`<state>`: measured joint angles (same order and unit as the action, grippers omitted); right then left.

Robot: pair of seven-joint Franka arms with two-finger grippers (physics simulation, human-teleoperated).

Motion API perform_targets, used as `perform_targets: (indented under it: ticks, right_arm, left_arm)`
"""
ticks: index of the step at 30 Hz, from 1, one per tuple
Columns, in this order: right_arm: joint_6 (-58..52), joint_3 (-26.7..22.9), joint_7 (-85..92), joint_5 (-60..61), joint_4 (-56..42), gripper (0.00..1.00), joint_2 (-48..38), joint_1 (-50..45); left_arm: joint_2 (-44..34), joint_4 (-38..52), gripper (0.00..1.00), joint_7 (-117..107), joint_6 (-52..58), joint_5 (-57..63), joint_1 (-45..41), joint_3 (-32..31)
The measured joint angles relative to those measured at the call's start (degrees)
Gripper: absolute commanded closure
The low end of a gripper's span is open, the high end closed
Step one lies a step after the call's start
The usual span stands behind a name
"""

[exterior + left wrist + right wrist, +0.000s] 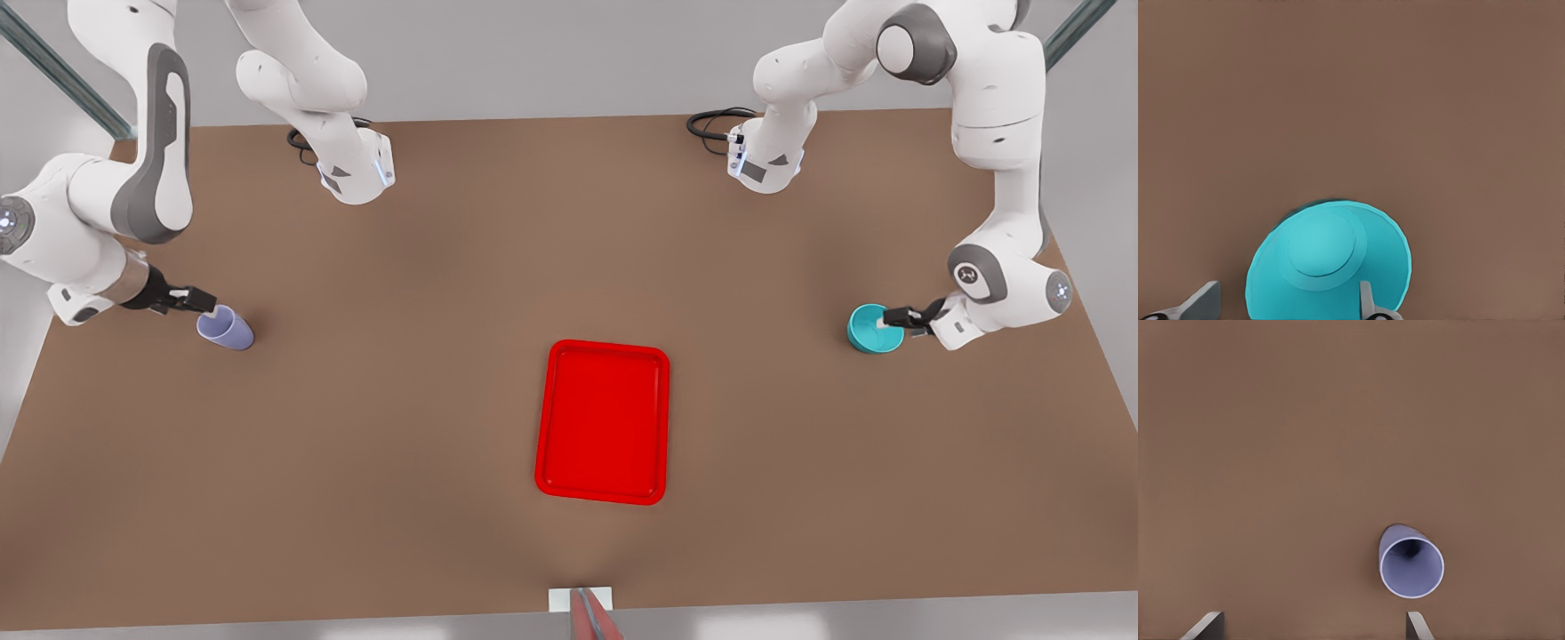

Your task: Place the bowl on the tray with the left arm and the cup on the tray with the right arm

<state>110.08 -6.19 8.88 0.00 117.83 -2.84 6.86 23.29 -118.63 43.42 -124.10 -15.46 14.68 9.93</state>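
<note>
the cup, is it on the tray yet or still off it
Off it. The cup stands on the bare table at the front view's left, well apart from the red tray, with the right gripper at its rim.

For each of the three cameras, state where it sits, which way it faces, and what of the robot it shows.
Front view: high above the table, looking down; both arms, red tray central.
Left wrist view: on the left arm, facing down at the teal bowl; left gripper straddles its rim.
Right wrist view: facing down at the lavender cup; right gripper open, near it.
Front shares the bowl and cup.
</note>
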Motion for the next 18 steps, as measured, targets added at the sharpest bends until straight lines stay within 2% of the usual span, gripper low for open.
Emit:
perform_targets:
  ticks: [4, 8, 9, 10, 11, 12, 14, 18]
  right_arm:
    - [0.04, 0.19, -0.09, 0.18, -0.49, 0.00, 0.02, -6.81]
    - [0.31, 0.30, -0.03, 0.27, -0.56, 0.00, 0.39, 0.06]
    - [0.07, 0.31, -0.09, 0.27, -0.82, 0.00, 0.39, 0.80]
    - [-0.04, 0.37, -0.09, 0.27, -0.93, 0.00, 0.39, 0.67]
    - [-0.04, 0.39, -0.09, 0.27, -0.93, 0.00, 0.39, -0.35]
    - [-0.04, 0.38, -0.09, 0.27, -0.93, 0.00, 0.39, -1.92]
    - [-0.04, 0.38, -0.10, 0.35, -0.93, 0.00, 0.38, -4.92]
    - [-0.21, 0.38, -0.02, 0.35, -1.02, 0.00, 0.38, -3.71]
  left_arm:
    - [1.20, 0.15, 0.00, -0.01, -0.17, -1.35, -0.01, 0.00]
    - [2.19, 0.41, 0.00, -0.09, -0.18, -1.97, -0.01, 0.00]
    - [2.20, 0.41, 0.04, -0.09, -0.18, -2.03, -0.01, 0.00]
    - [2.43, 0.41, 0.20, -0.09, -0.17, -2.07, -0.01, 0.00]
    - [2.62, 0.50, 0.46, -0.09, -0.18, -2.11, -0.01, 0.00]
    - [2.79, 0.74, 0.59, -0.16, -0.18, -2.14, -0.01, 0.00]
    - [3.42, 1.27, 0.59, -0.17, -0.30, -2.15, -0.01, 0.00]
    - [4.38, 1.91, 0.75, -0.44, -2.27, -2.15, -0.01, -0.08]
